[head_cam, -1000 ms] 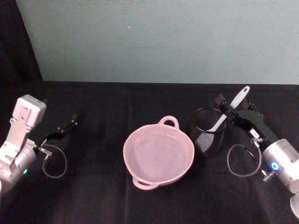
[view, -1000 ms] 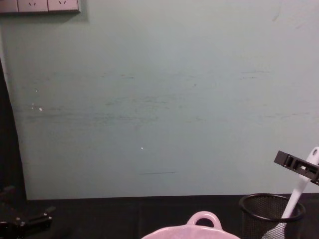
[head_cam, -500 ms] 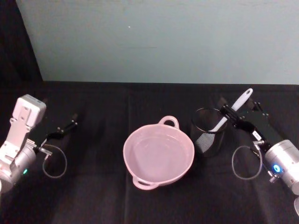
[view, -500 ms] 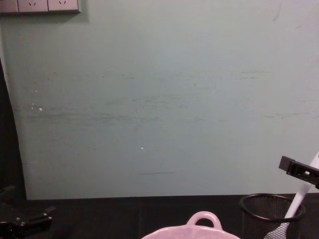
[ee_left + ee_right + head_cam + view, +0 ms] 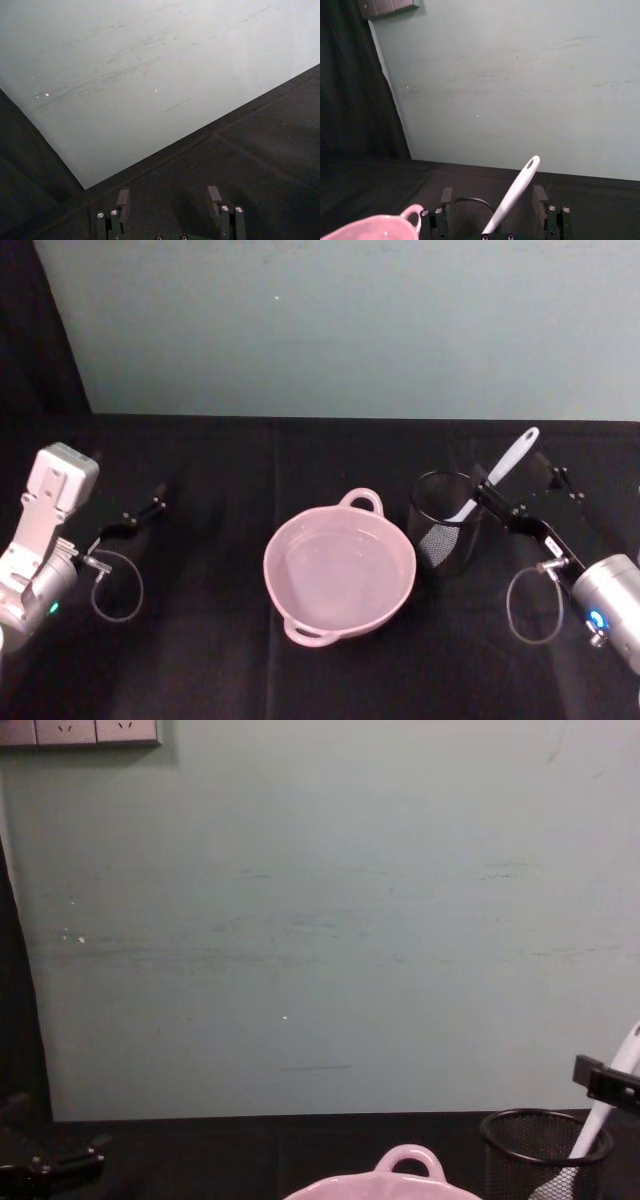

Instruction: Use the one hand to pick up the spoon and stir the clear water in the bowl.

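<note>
The white spoon (image 5: 500, 468) stands tilted in a black wire-mesh cup (image 5: 445, 523), handle tip up and to the right. My right gripper (image 5: 515, 478) is open at the spoon's handle. In the right wrist view the spoon (image 5: 512, 195) runs up between the two spread fingers (image 5: 538, 194) without touching either. The chest view shows one right finger (image 5: 605, 1082) crossing in front of the spoon (image 5: 603, 1115). The pale pink bowl (image 5: 340, 575) with clear water sits left of the cup. My left gripper (image 5: 135, 517) is parked far left, open and holding nothing (image 5: 168, 196).
A black cloth covers the table, and a pale green wall (image 5: 340, 330) runs along its far edge. The mesh cup (image 5: 545, 1148) stands close to the bowl's right rim (image 5: 408, 1162). Grey cable loops hang by both wrists (image 5: 530, 605).
The right arm has drawn back to the right and lower, and its fingers still stand wide apart around the spoon handle. The spoon, bowl and left arm have stayed put.
</note>
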Tool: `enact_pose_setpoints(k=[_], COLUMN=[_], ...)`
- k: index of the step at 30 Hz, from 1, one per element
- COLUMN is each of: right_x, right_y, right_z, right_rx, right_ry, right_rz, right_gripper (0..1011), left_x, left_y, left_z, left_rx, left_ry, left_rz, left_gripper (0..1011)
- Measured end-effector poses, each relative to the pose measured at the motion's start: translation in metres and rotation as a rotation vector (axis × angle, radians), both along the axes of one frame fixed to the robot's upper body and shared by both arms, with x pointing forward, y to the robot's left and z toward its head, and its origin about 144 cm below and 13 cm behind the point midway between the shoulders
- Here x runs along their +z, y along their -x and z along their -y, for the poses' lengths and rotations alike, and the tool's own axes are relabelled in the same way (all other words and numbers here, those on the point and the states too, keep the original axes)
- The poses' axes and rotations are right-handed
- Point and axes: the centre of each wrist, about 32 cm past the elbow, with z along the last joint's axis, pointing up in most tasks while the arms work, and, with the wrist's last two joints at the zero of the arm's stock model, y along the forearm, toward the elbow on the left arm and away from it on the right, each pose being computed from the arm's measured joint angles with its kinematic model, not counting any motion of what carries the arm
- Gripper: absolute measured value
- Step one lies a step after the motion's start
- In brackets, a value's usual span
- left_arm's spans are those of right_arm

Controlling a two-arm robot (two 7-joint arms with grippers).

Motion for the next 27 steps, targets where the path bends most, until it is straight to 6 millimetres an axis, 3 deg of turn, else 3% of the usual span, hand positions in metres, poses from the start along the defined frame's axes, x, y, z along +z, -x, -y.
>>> enact_pose_setpoints(k=[14, 20, 27], right_x=[-0.005, -0.016, -0.031], right_y=[0.038, 0.06, 0.073], right_z=[-0.008, -0.006, 0.001], right_rx=[-0.097, -0.163, -0.212], right_ry=[0.208, 0.213, 0.191], right_rz=[0.065, 0.083, 0.097], right_gripper=[1003, 1002, 1003], left_x=[0.0, 0.0, 0.0], left_y=[0.0, 0.0, 0.0], left_z=[0.0, 0.0, 0.0], left_rx=[0.0, 0.0, 0.0], left_ry=[0.0, 0.0, 0.0], left_rz=[0.0, 0.0, 0.0], left_gripper=[1005, 1005, 1005])
